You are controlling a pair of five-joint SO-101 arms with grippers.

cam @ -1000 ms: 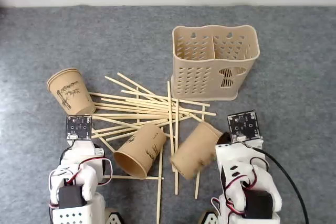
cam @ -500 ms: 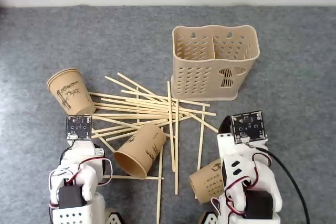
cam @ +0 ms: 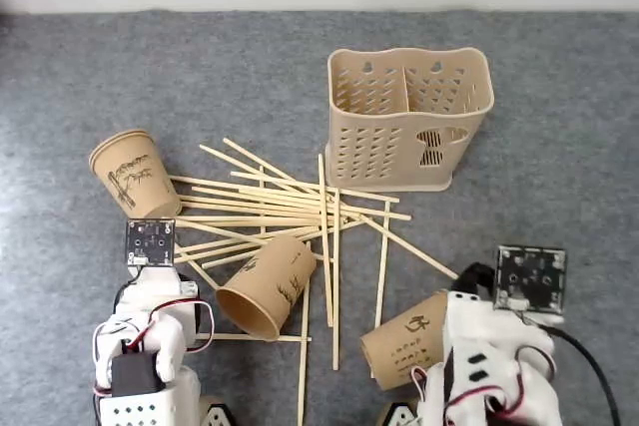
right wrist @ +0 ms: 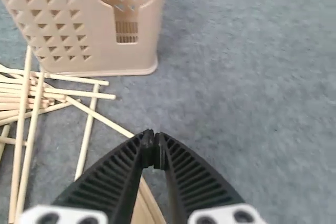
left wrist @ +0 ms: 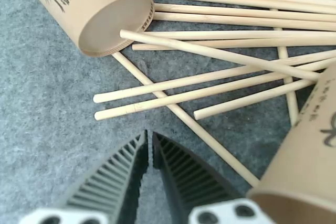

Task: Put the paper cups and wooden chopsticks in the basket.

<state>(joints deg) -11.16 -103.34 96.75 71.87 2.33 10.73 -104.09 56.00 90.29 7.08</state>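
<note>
The basket stands upright at the far side of the grey mat, with two compartments side by side. All the cups and chopsticks lie outside of it, on the mat.

The wooden chopsticks are spread in a loose pile in front of the basket, many of them crossing each other. One stick runs away from the pile toward the right arm.

Three paper cups lie on their sides. The left cup is at the left edge of the pile, touching the ends of some sticks. The middle cup rests over several sticks, near the left arm, with its opening toward the robot. The right cup lies just beside the right arm, partly hidden by it.

The left gripper hangs low over the mat with its fingers pressed almost together and nothing between them. Ahead of it are the sticks and the bottom of the left cup.

The right gripper is also closed, its tips touching each other, and it holds nothing. It points at bare mat, with the basket farther ahead and the pile of sticks to one side
</note>
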